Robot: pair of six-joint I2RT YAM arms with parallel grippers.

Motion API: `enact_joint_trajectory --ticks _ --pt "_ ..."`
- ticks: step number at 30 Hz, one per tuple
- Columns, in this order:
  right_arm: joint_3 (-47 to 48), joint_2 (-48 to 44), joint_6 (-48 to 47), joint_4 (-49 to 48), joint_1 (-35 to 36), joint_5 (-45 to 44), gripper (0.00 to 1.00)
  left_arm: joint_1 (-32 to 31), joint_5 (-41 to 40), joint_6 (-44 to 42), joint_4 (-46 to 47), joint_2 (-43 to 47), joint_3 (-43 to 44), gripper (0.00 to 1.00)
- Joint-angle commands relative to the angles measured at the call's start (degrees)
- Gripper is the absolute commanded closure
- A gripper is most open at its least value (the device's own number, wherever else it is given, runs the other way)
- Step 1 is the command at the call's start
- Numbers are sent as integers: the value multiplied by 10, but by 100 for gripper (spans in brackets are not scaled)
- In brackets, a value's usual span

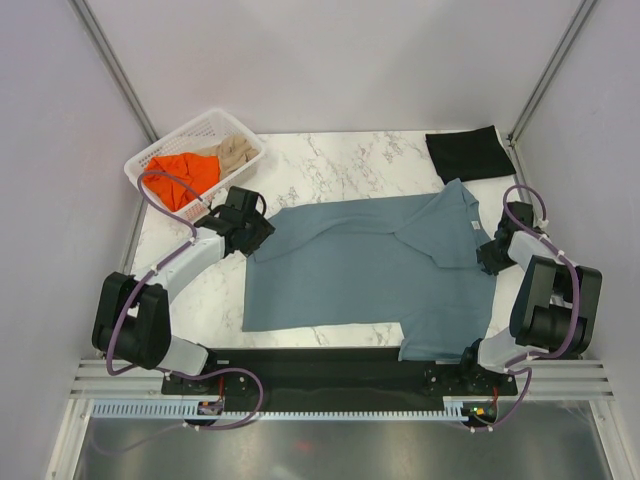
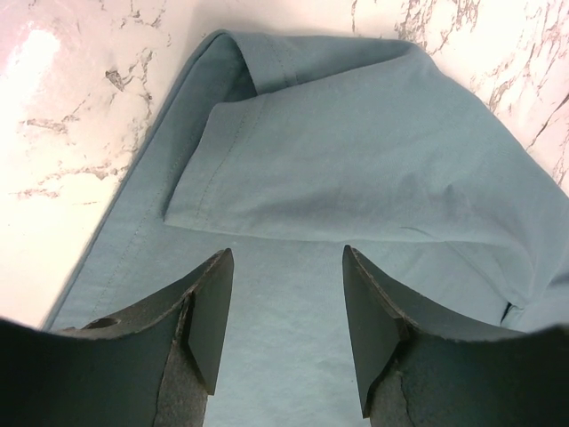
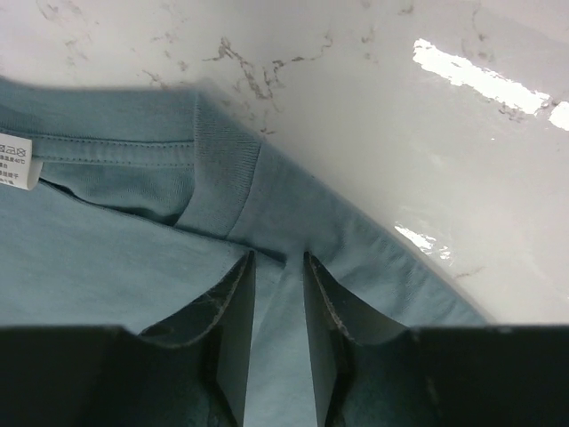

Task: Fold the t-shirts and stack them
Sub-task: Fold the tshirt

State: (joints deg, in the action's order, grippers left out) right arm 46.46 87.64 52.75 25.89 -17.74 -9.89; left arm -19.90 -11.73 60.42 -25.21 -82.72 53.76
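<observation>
A slate blue-grey t-shirt (image 1: 350,270) lies spread across the marble table, its upper edge folded over and its white neck label (image 1: 471,226) at the right. My left gripper (image 1: 260,236) hovers open over the shirt's far-left corner; in the left wrist view the folded sleeve (image 2: 356,142) lies just beyond the left gripper (image 2: 287,253), and nothing is between its fingers. My right gripper (image 1: 486,256) sits at the shirt's right edge by the collar. In the right wrist view the right gripper (image 3: 279,256) is partly open just over the blue-grey cloth (image 3: 89,267) beside the neck band.
A folded black t-shirt (image 1: 468,152) lies at the back right corner. The white lattice basket (image 1: 215,122) at the back left holds an orange t-shirt (image 1: 185,170) and a beige one (image 1: 235,152). The blue shirt's lower right part hangs over the table's near edge.
</observation>
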Motion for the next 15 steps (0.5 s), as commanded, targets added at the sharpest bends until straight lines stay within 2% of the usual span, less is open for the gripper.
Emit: enact_joint_trajectory --ticks 1,7,9,13,15 --pt "14 8 7 -13 2 -5 66 -2 -18 5 -2 4 9 41" --pt "14 7 4 -11 2 -8 80 -2 -30 0 -2 0 12 41" --pt "17 9 0 -12 2 -7 82 -2 -34 2 -1 -1 11 41" --pt "28 10 -7 0 3 -1 68 -2 -31 1 -2 0 13 41" --pt "36 5 -12 3 2 3 66 -2 -31 0 -3 0 14 41"
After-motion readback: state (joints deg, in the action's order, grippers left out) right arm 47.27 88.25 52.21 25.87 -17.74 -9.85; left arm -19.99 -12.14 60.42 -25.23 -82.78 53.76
